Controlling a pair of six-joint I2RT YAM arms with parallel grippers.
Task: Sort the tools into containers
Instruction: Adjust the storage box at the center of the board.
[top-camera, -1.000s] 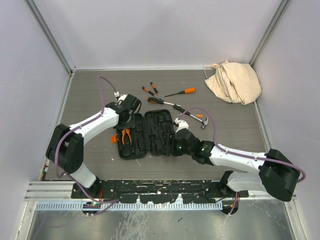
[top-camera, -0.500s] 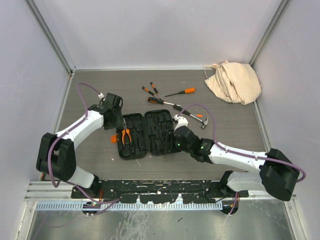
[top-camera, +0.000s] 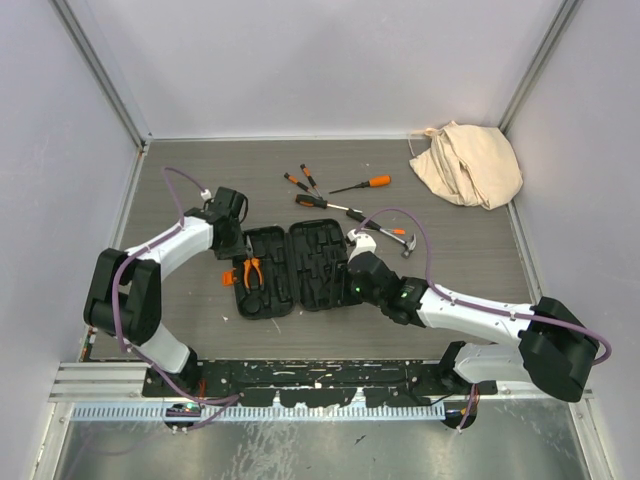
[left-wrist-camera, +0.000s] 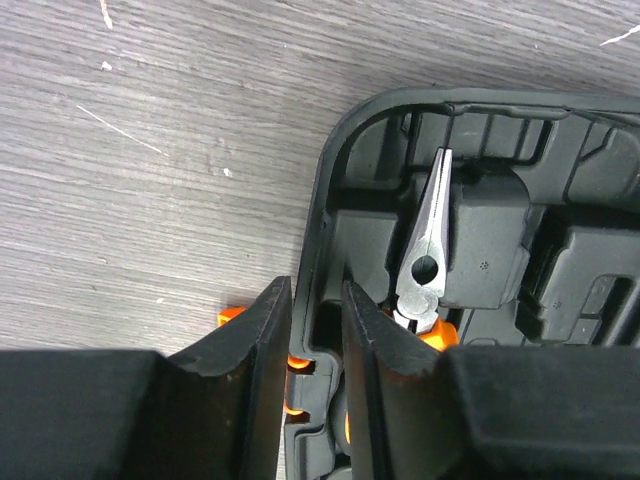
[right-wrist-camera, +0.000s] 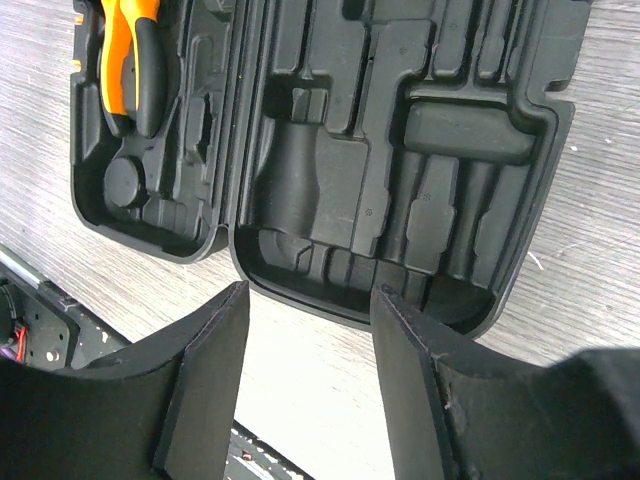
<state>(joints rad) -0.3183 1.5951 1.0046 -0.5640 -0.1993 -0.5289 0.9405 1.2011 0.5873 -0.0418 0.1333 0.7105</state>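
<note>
One tool, the pliers (left-wrist-camera: 425, 260), sat in the left half of the open tool case (top-camera: 300, 265); screwdrivers (top-camera: 340, 195) and hammer (top-camera: 388, 235) lay loose just beyond its far edge. Within the last second our left gripper (left-wrist-camera: 312, 290) swung from the case's far-left corner to its left wall, fingers nearly together astride the rim; we couldn't tell if they were clamped. Our right gripper (right-wrist-camera: 310, 295) hung spread wide over the case's near edge, so we judged sorting barely started.

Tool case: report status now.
Left gripper closing on tool case rim. Right gripper open, empty, at its edge. Pliers slotted; screwdrivers, hammer loose beyond. Nothing blocking.
</note>
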